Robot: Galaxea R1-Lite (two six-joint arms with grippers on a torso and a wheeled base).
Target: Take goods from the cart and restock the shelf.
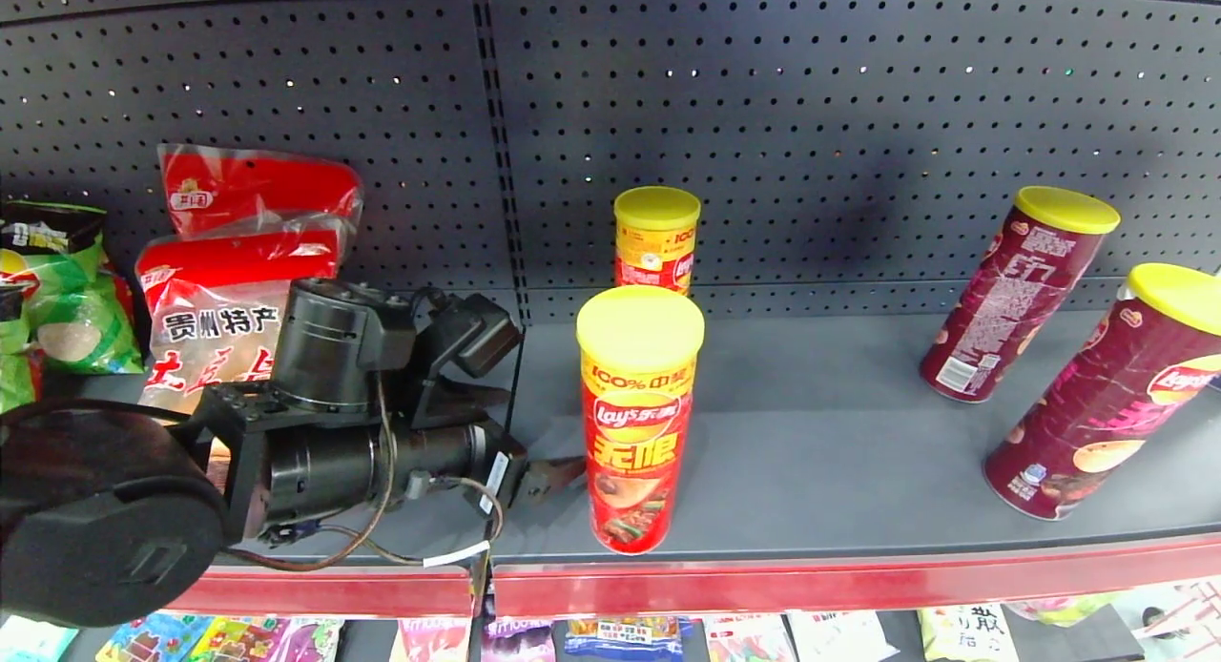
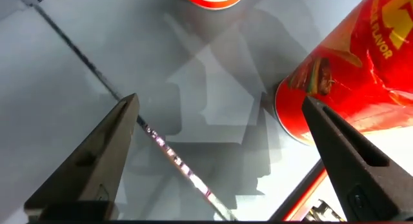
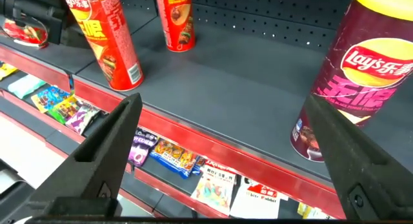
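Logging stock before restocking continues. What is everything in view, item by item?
red chip cans: 2, red, yellow lids, shelf middle
maroon chip cans: 2, maroon, yellow lids, shelf right
snack bags: 2, red and clear, shelf left
green bags: at least 1, far left
packets: several, mixed colours, below the shelf
shelf: 1, grey, red front edge
left gripper: 1, dark, open, beside front red can
right gripper: 1, dark, open, before the shelf front

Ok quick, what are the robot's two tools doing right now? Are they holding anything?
Left tool: open, holding nothing.
Right tool: open, holding nothing.
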